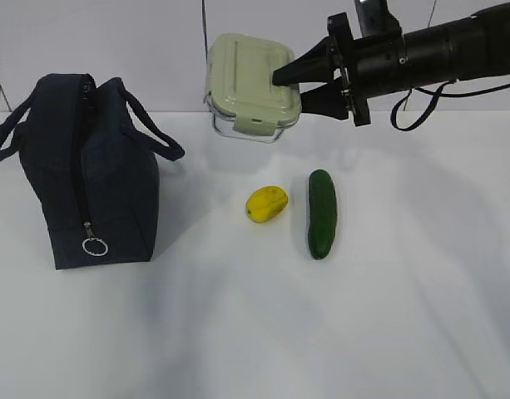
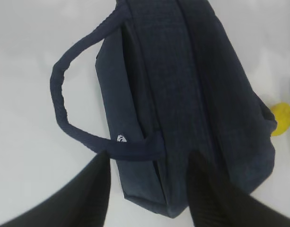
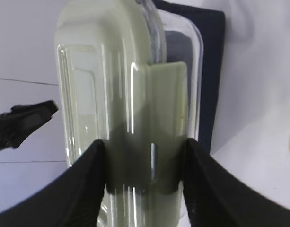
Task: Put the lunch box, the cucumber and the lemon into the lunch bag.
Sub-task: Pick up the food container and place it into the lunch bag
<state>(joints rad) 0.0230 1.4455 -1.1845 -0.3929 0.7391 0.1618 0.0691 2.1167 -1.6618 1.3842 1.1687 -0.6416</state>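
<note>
The lunch box (image 1: 253,83), clear glass with a sage-green lid, hangs tilted in the air above the table's back. My right gripper (image 1: 289,87) is shut on its right side. In the right wrist view both black fingers clamp the lunch box (image 3: 121,94) by its lid, the gripper (image 3: 145,142) tight against it. The navy lunch bag (image 1: 88,174) stands at the left, its ring pull (image 1: 94,246) low on the front. The lemon (image 1: 266,204) and the cucumber (image 1: 322,213) lie side by side on the table. My left gripper (image 2: 152,158) hovers open over one end of the bag (image 2: 182,85).
The white table (image 1: 255,332) runs wide in front of the bag and the fruit. One loop handle (image 2: 64,109) of the bag arches out to the side, the other (image 1: 155,125) leans toward the lunch box. The lemon (image 2: 283,118) shows beyond the bag.
</note>
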